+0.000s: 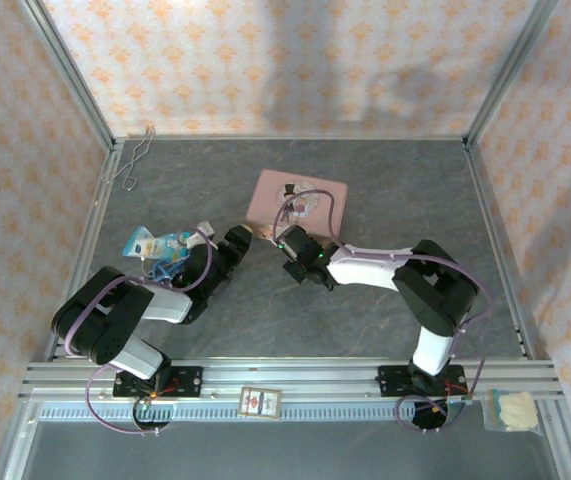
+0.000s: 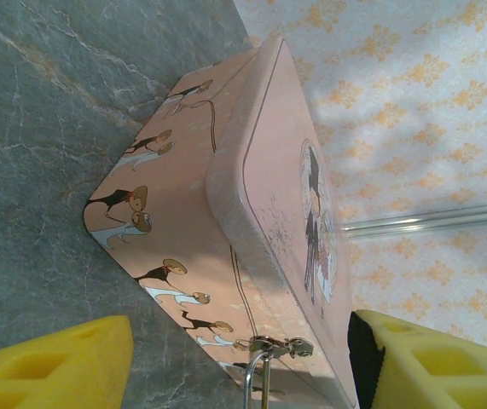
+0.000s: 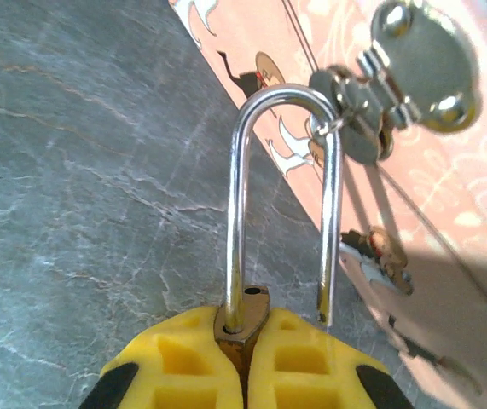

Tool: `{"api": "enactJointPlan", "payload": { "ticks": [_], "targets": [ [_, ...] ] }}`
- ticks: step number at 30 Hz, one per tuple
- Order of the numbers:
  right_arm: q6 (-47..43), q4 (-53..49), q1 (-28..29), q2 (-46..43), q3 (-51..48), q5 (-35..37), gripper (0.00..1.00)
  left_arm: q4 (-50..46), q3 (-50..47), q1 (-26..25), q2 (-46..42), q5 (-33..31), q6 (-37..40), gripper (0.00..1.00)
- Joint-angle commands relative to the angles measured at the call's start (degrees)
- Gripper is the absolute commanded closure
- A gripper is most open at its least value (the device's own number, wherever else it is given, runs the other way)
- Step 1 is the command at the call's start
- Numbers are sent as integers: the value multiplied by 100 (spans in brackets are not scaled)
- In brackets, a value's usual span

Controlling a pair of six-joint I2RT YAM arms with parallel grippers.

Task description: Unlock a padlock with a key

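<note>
Front rail (image 1: 315, 372): carries both arm bases. A small card (image 1: 260, 401) lies on it between them, and a clear bag (image 1: 510, 410) lies at its right end.
Blue packet (image 1: 155, 243): on the table (image 1: 395, 180), just beside the left arm's wrist.
Left gripper (image 2: 241, 358): released. Its yellow fingers (image 2: 55, 366) stand wide apart with nothing between them, facing the latch side of the tin.
Right gripper (image 3: 245, 349): clenched on the padlock (image 3: 241, 311). Both pads press the brass body from either side.
Padlock position: at the front wall of the tin, with the body pinched in the right gripper and the shackle (image 3: 236, 213) reaching toward the tin.
Shackle: one leg is seated in the body. The other leg ends free, just beside the body. The bend passes through the hasp (image 3: 350, 128).
Hasp: silvery latch on the tin's front edge.
Pink tin (image 1: 300, 200): flat on the grey marbled table, just past both grippers, lid on.
Bent wire (image 1: 135, 160): at the far left corner of the table, well apart from the tin.
</note>
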Motion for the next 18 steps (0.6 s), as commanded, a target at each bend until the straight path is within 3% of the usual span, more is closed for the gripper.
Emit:
{"api": "enactJointPlan", "payload": {
  "ticks": [1,6,12,18],
  "targets": [
    [-770,339,-120,-142,123,-493,100,336,-79,34,-52,122,-34,35],
    [-1019,-9,-293,175,585,-867,100,789,-110,33,178,456,8,40],
    [-1177,-125,-390,357,805,-1267,100,1909,59,3,1013,915,-279,57],
    [-1168,-269,-456,394,881,-1439,100,2578,389,-84,1692,949,-505,59]
  ]
}}
